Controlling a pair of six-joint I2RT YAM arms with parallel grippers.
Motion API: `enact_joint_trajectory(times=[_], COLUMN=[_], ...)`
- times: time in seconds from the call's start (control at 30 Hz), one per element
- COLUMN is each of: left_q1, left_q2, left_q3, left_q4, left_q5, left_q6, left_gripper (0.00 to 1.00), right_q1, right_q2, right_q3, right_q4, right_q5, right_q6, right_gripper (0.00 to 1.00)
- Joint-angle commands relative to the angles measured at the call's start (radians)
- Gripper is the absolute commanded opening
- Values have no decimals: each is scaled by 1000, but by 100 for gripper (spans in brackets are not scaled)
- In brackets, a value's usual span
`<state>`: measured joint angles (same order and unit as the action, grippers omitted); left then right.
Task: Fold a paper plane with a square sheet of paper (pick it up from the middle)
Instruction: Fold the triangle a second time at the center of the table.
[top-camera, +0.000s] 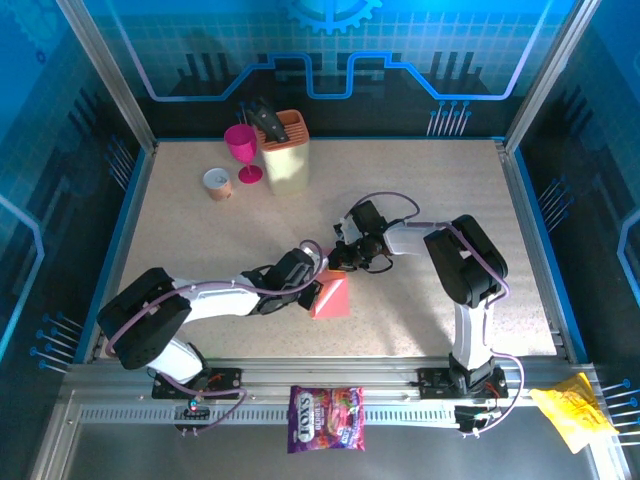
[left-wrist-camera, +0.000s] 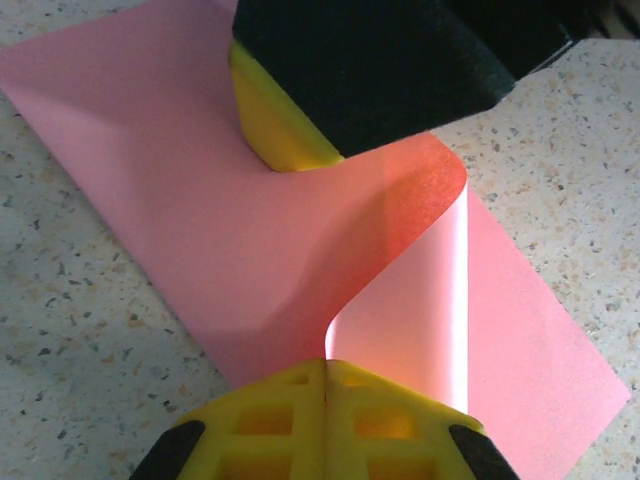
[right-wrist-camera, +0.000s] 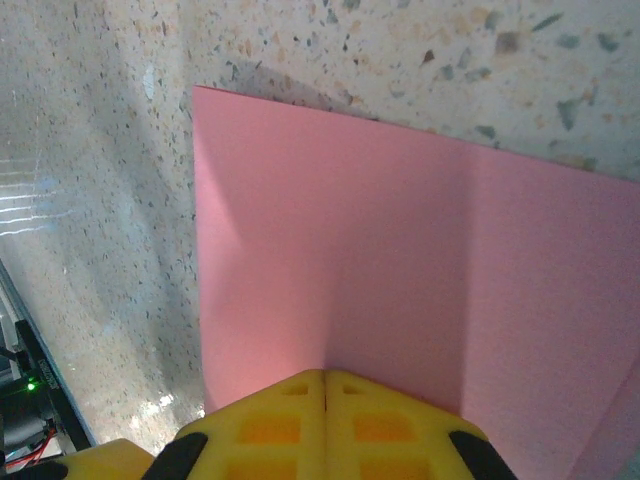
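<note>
The square sheet of paper (top-camera: 333, 298) is plain pink-red and lies partly folded on the speckled table (top-camera: 430, 190), between the two arms. In the left wrist view my left gripper (left-wrist-camera: 327, 362) is shut on one edge of the sheet (left-wrist-camera: 180, 210), and a flap curls up from the closed jaws. My right gripper (top-camera: 341, 262) comes in from the far side; its yellow finger (left-wrist-camera: 272, 130) meets the sheet. In the right wrist view that gripper (right-wrist-camera: 325, 375) is shut, and the sheet (right-wrist-camera: 320, 230), with a crease to the right, runs into its jaw line. A paper plane is out of view.
At the back left stand a beige knife block (top-camera: 287, 158), a magenta goblet (top-camera: 242, 148) and a small round cup (top-camera: 217, 183). A purple candy bag (top-camera: 326, 418) and a yellow wrapper (top-camera: 572, 412) lie on the front rail, off the table.
</note>
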<state>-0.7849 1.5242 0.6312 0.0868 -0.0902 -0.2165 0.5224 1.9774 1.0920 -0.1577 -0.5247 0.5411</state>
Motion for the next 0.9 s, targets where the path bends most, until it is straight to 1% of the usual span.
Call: enact_joint_trajectory(times=[0.0,0.67,0.87], left_q1=[15,24,24], left_q2=[7,57,30], left_q3=[24,51,21], left_q4=[-19,-13,1], left_q5=[-18,-26,11], left_q6=[34,48,16], left_gripper=[0,0,0], right_q1=[-9,-9,-10], right_q2=[63,74,74], right_q3=[-41,-40,-38], right_q4=[-37,-35,-35], right_q5=[82,84,82], right_q6=[-12,-12,-11], right_gripper=[0,0,0])
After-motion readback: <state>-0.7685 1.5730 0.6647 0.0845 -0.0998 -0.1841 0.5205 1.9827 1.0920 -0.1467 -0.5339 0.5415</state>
